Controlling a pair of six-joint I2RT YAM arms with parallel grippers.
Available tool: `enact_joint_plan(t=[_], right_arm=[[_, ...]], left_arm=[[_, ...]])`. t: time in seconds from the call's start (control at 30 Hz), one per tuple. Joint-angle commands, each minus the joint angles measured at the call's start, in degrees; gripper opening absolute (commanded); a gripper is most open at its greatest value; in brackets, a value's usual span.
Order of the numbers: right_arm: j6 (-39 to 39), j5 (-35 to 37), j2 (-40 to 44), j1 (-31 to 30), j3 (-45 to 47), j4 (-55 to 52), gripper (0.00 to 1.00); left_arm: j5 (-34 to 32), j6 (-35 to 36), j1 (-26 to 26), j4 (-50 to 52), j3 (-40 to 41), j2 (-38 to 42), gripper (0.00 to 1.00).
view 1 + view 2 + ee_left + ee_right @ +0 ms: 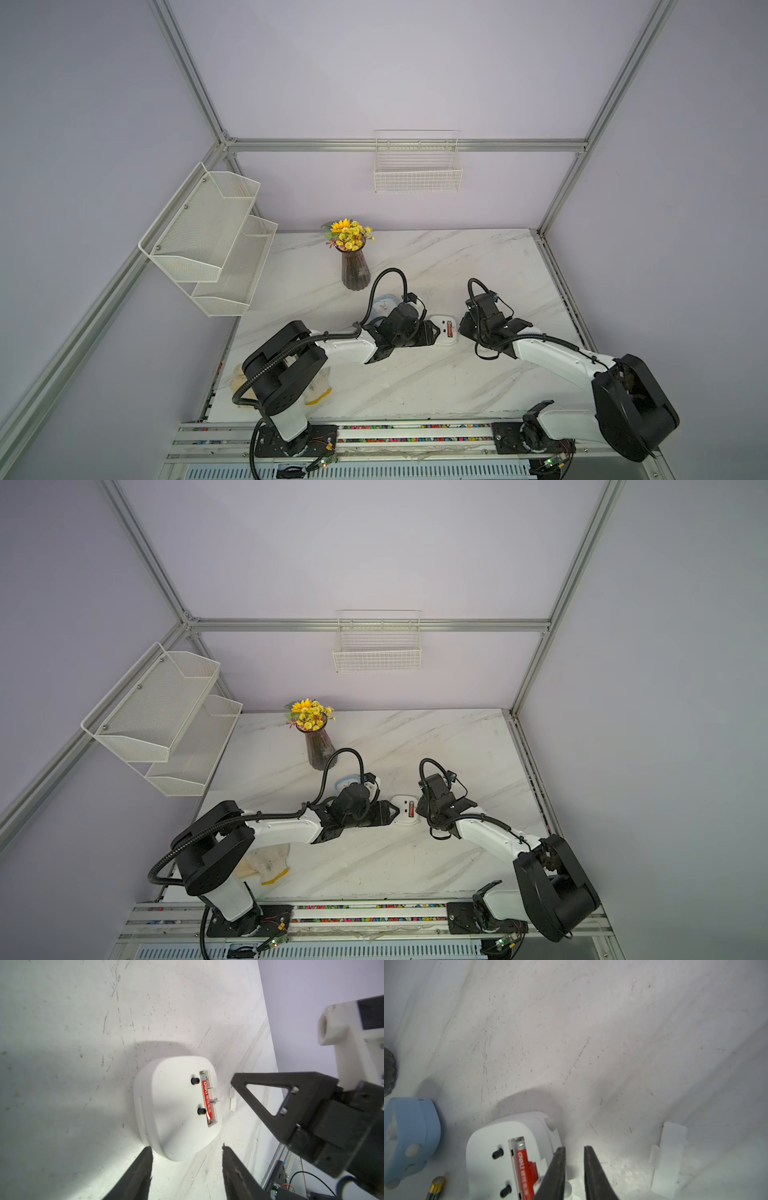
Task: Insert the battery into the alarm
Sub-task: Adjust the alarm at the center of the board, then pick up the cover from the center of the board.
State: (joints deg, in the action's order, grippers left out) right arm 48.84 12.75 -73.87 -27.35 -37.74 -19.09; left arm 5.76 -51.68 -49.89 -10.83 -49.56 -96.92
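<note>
the marble table (415, 374) is in the lower middle of both top views, where the arms hide their own fingertips. the left wrist view shows the left gripper (187, 1151) spread wide, its tips at the near end of the white alarm (172, 1105); whether they touch it is unclear. the right wrist view shows the right gripper (574, 1149) slightly parted, pinching nothing, just beside the alarm. only that view shows a blue clock (409, 1136) clearly. a loose white cover (670, 1157) lies nearby. the red battery (207, 1101) sits in the alarm's open compartment. a spare battery (436, 1186) appears in the right wrist view alone.
</note>
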Motion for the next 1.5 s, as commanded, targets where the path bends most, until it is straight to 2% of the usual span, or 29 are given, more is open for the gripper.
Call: enact_joint_plan(t=[0.0,0.17,0.3,0.43,0.7,1.47], right_arm=[[-0.3,6.9,2.5,1.4,-0.9,-7.1,0.36],[-0.2,5.8,-1.2,4.6,-1.0,-7.1,0.35],[0.6,5.7,-4.3,4.7,-1.1,-6.4,0.31],[1.1,6.2,-4.4,4.7,-0.8,-5.9,0.29],[2.6,5.5,-4.4,4.7,0.2,-6.1,0.24],[3.9,1.2,-4.4,4.4,3.8,-4.4,0.17]], left_arm=[[-5.2,3.8,0.3,3.6,-2.8,2.2,0.55],[-8.5,3.6,0.2,4.2,-1.8,4.1,0.58],[-10.6,3.9,0.2,4.4,1.2,6.8,0.78],[-14.4,3.2,0.3,5.9,3.9,9.8,0.89],[-14.4,2.6,0.3,6.4,4.9,11.1,0.89],[-12.6,0.3,0.3,3.5,5.0,8.5,0.87]])
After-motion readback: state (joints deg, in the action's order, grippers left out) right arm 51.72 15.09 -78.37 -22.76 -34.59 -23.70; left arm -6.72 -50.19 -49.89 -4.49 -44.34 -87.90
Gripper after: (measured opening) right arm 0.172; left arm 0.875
